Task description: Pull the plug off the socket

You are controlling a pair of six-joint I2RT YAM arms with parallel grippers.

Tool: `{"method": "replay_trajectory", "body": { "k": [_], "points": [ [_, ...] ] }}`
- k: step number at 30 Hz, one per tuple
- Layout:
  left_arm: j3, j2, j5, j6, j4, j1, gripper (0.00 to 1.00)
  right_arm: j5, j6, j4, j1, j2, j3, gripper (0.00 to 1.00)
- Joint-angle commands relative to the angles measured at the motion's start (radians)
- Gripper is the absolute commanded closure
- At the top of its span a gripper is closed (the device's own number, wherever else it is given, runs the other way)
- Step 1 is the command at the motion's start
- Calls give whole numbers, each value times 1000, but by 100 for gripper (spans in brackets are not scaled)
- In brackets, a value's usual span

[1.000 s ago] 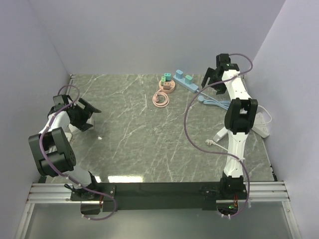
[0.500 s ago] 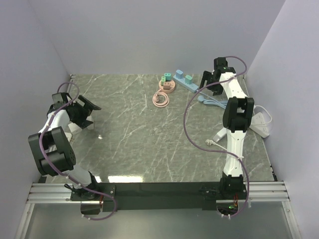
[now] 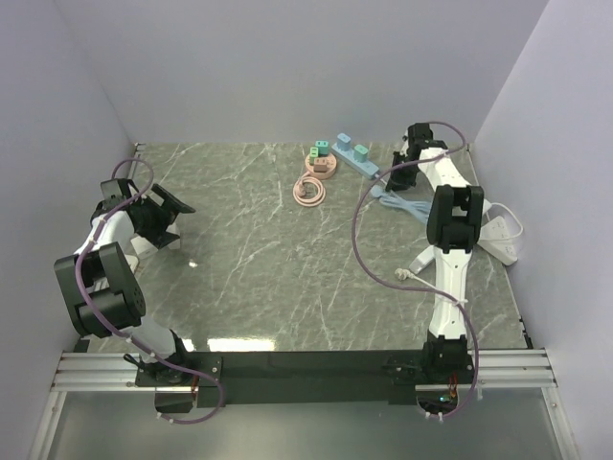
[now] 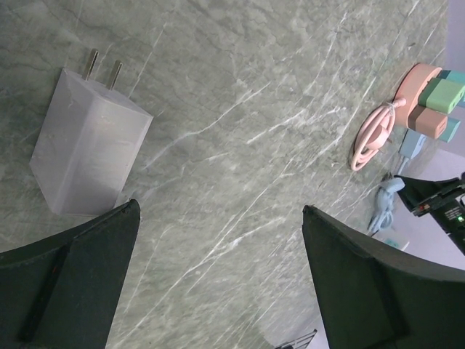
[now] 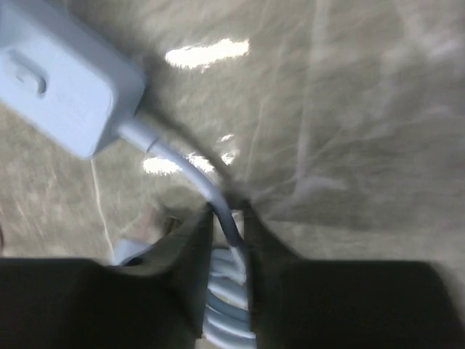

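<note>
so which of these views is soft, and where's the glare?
Right wrist: motion-smeared throughout, blue power strip and its cable soft-edged, bright glare patches on the table beside them. Left wrist: sharp, white charger and its prongs crisp, no glare. Top external: sharp, one glare band on the table at the near edge.

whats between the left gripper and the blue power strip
In the top view, mostly bare table, then the pink coiled cable and the pink round adapter beside the power strip.
</note>
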Motion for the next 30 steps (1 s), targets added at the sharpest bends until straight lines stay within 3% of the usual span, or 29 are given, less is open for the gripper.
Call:
{"method": "replay_trajectory", "body": {
  "k": [1,3,5,12,19,27,30],
  "points": [
    [-4,-29,23,21,5,-4,1,-86,0,9,59,-88,-101,82],
    [-10,-37,27,18,10,-4,1,-97,22,18,101,-151,-149,96],
    [-19,-46,30,17,14,-6,1,-140,33,31,131,-214,-217,100],
    [-41,-57,43,17,24,-6,1,-180,100,55,249,-344,-359,100],
    [-82,-95,60,14,36,-7,1,-149,163,46,352,-505,-674,100],
    [-120,-135,63,7,45,-42,1,-169,306,156,676,-700,-1065,100],
    [-140,-157,59,3,53,-65,1,-159,321,173,779,-720,-1110,100]
  ]
}}
